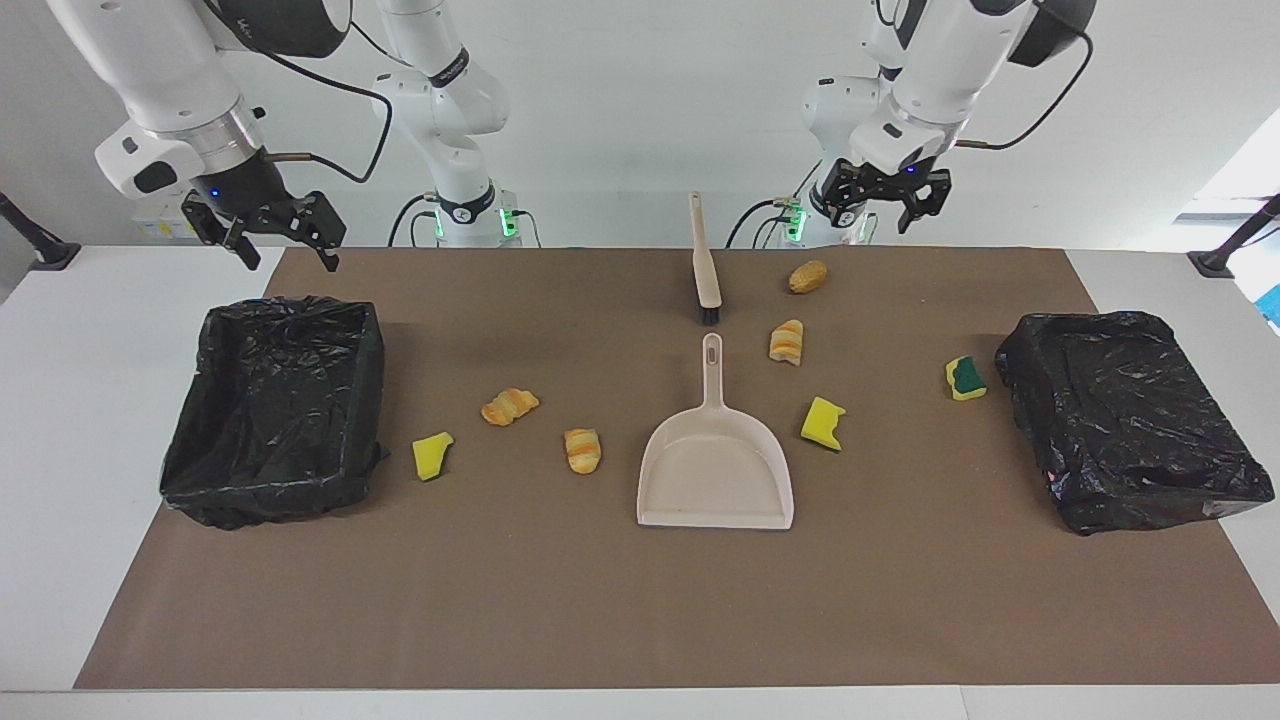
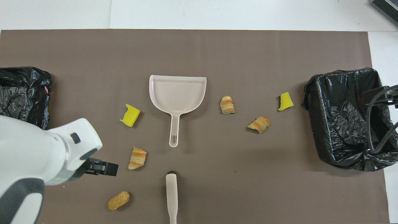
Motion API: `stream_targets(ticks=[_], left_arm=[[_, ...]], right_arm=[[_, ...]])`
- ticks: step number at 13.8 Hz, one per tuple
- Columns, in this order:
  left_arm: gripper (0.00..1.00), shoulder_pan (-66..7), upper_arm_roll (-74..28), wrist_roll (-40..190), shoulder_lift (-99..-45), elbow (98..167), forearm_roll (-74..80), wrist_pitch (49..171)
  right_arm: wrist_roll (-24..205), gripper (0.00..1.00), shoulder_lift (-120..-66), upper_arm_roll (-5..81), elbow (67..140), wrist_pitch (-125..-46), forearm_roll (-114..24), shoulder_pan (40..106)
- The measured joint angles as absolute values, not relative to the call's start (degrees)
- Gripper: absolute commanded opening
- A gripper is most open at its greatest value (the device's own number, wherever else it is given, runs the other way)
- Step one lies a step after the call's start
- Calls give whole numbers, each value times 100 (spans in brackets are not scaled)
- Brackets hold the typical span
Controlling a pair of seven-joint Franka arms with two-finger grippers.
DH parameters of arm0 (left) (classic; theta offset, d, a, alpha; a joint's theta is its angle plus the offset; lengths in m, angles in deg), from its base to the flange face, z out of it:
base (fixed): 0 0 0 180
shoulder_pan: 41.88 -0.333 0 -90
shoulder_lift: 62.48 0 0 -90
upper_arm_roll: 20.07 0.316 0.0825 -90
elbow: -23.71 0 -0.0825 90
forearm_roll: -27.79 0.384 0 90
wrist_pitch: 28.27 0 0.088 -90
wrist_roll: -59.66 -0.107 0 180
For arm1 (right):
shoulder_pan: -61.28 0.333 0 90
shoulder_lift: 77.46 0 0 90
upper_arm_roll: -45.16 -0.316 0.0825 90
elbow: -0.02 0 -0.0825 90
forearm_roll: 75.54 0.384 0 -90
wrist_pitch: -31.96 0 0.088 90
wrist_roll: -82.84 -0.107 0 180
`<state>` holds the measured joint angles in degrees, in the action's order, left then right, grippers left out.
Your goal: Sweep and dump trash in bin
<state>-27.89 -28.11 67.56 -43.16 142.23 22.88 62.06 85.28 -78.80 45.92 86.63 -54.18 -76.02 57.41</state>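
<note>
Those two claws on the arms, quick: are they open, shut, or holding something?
Left gripper: open, holding nothing, up over the table's robot-side edge near the potato-like lump.
Right gripper: open, holding nothing.

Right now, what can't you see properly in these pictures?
- Green-backed sponge: hidden in the overhead view by the left arm.
- Brush: its handle is cut off by the overhead view's bottom edge.
- Bin at the left arm's end: partly cut off and covered overhead.

Seven trash scraps (image 1: 581,450) loose around dustpan (image 1: 716,470)
</note>
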Motion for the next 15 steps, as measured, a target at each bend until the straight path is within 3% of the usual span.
stream_targets(ticks=[8, 15], left_arm=[[100, -1385, -2810, 8577, -3754, 15871, 1693, 7192], [100, 624, -2832, 10662, -3706, 17313, 1671, 8880]], right_arm=[[8528, 100, -7701, 4557, 9186, -5576, -7602, 5978], [8528, 100, -7660, 4557, 9328, -5607, -7602, 5987]])
